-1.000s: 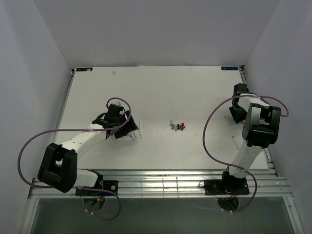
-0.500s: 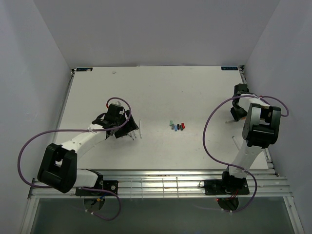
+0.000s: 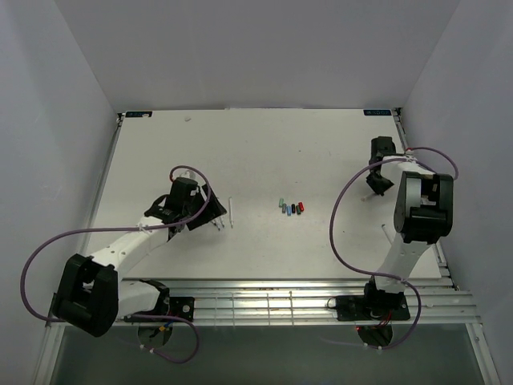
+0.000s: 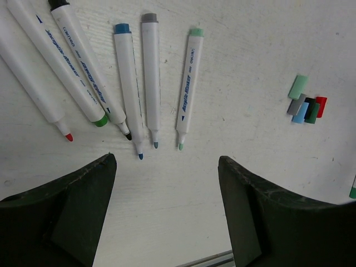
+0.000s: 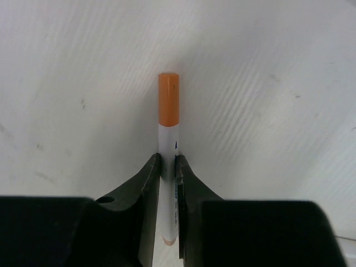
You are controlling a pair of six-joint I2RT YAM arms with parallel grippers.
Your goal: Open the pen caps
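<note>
- Right jaws are pinching a white pen (image 5: 168, 139), its orange cap (image 5: 168, 99) (not yet off) sticking out just ahead of them
- Left jaws are hanging wide open, loose caps (image 4: 307, 105) lying outside them, off to one side

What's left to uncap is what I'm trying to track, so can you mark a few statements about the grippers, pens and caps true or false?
1. The right gripper is shut on a pen whose orange cap is on. True.
2. The left gripper is clamped on a pen. False: its jaws stand open over the table, holding nothing.
3. The six white pens lying before the left gripper have bare tips. True.
4. The loose caps are scattered across the table. False: they lie together in one tight cluster.
</note>
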